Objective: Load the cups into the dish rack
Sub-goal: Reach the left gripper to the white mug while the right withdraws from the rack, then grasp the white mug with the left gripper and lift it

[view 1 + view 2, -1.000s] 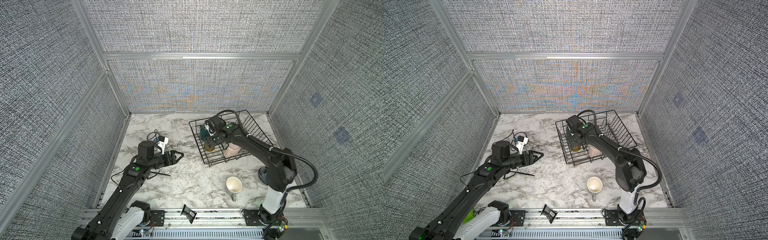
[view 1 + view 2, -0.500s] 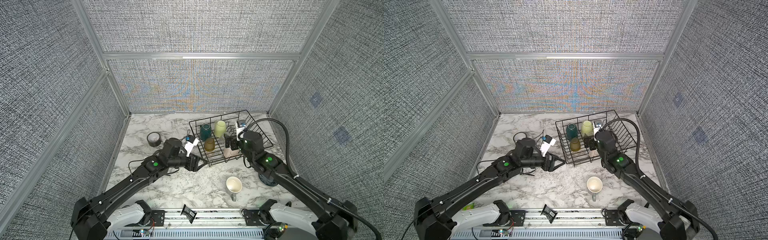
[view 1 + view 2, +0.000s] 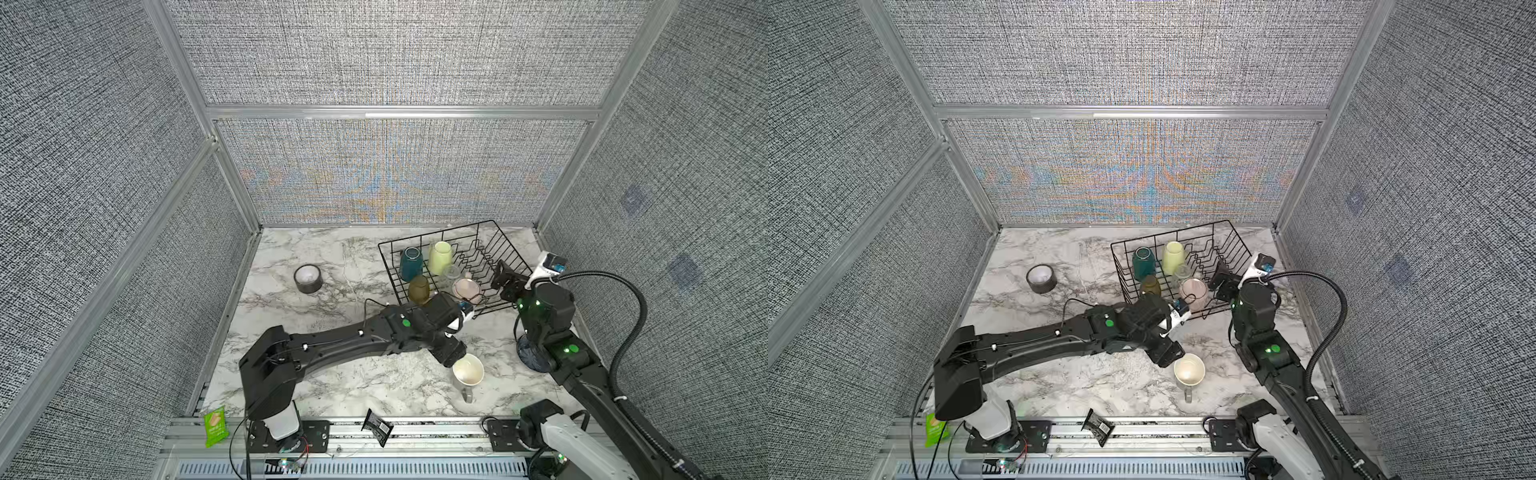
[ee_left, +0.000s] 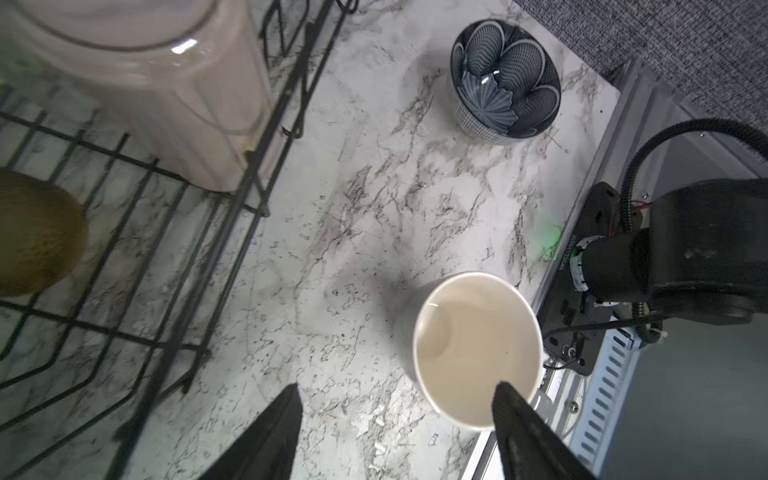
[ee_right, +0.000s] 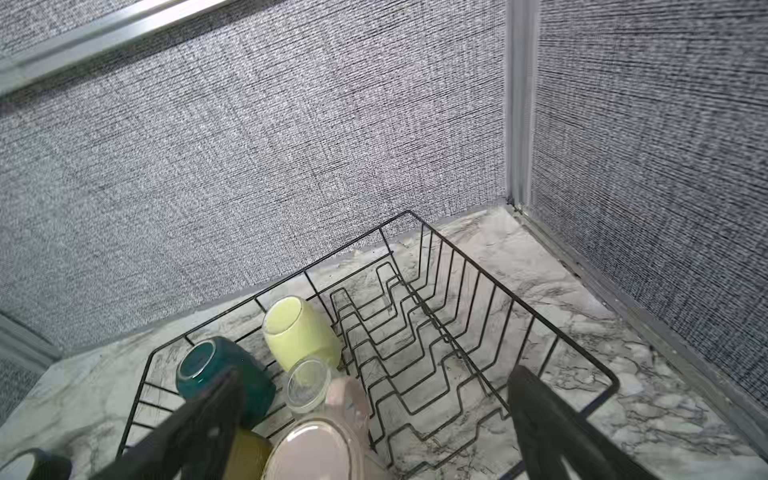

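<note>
- The black tape roll [image 3: 308,279] lies far left on the table, well apart from the rest; it is no cup.
- The dish rack [image 3: 428,236] already holds five cups standing close together, so a sixth set down roughly could knock the small clear glass [image 3: 451,273].
- The left gripper [image 4: 397,386] is open and empty, with one finger over the rim of the grey mug [image 3: 468,370]. The mug stands on the table near the front edge, so a crooked closing could tip it or push it off.
- The right gripper [image 3: 504,281] hangs wide open and empty high above the rack's right part, clear of the wires.
</note>
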Available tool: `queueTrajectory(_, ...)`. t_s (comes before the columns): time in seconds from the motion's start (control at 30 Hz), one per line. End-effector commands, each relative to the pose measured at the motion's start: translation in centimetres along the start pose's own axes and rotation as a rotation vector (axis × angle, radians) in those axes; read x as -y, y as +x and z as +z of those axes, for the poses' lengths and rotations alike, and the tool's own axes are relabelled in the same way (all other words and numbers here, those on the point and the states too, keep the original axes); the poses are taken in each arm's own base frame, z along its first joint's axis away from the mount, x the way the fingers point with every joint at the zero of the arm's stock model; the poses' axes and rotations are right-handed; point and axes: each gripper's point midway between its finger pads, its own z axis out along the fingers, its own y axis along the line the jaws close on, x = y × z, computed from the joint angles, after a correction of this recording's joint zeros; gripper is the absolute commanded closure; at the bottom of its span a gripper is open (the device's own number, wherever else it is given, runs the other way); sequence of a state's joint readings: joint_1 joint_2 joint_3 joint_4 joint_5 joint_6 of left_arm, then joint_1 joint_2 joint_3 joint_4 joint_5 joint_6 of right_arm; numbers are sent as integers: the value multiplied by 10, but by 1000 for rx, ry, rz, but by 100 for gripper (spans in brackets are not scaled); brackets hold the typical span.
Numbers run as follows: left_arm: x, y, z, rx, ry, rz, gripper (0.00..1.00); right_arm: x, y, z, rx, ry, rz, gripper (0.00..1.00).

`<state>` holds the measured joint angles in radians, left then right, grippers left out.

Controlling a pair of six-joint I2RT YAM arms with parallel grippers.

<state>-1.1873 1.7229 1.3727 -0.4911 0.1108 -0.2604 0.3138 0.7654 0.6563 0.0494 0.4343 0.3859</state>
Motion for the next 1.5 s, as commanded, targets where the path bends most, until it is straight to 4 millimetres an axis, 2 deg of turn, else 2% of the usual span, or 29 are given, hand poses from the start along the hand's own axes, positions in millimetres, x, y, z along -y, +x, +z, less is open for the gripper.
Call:
queueTrajectory(0.0, -11, 19, 13, -107, -73, 31, 27, 4, 3, -1, 0, -9, 42, 1)
queueTrajectory(0.17, -9, 25, 32, -167, -75, 1, 25, 6, 5, 0, -16, -17, 56, 1)
queueTrajectory(0.33, -11, 40, 51, -258, -87, -3, 27, 9, 7, 2, -29, -8, 66, 1)
queueTrajectory(0.47, -12, 53, 70, -313, -80, -17, 38, 11, 9, 5, -22, -11, 76, 1)
queueTrajectory(0.57, -14, 52, 74, -322, -94, -31, 45, 11, 9, 3, -33, -16, 83, 1)
queueTrajectory(0.63, -12, 51, 75, -311, -81, -34, 54, 12, 12, 4, -30, -14, 76, 1)
queueTrajectory(0.7, -12, 50, 73, -303, -80, -33, 67, 15, 13, 5, -31, -6, 84, 1)
queueTrajectory(0.83, -8, 46, 68, -278, -58, -30, 82, 13, 11, 4, -28, -16, 89, 1)
queueTrajectory(0.93, -4, 47, 67, -277, -33, -28, 100, 13, 13, 5, -36, -21, 102, 1)
queueTrajectory(1.03, 0, 48, 67, -281, -8, -30, 100, 11, 13, 4, -45, -31, 99, 1)
queueTrajectory(1.07, 3, 41, 59, -258, 3, -22, 100, 12, 14, 5, -42, -28, 96, 1)
queueTrajectory(1.23, -4, 36, 43, -244, -26, -22, 100, 8, 20, 7, -72, -46, 110, 1)
queueTrajectory(1.33, -7, 30, 30, -190, 12, -38, 100, 7, 27, 10, -92, -54, 106, 1)
queueTrajectory(1.47, -17, 17, 6, -117, 103, -115, 100, 0, 27, 8, -141, -79, 111, 1)
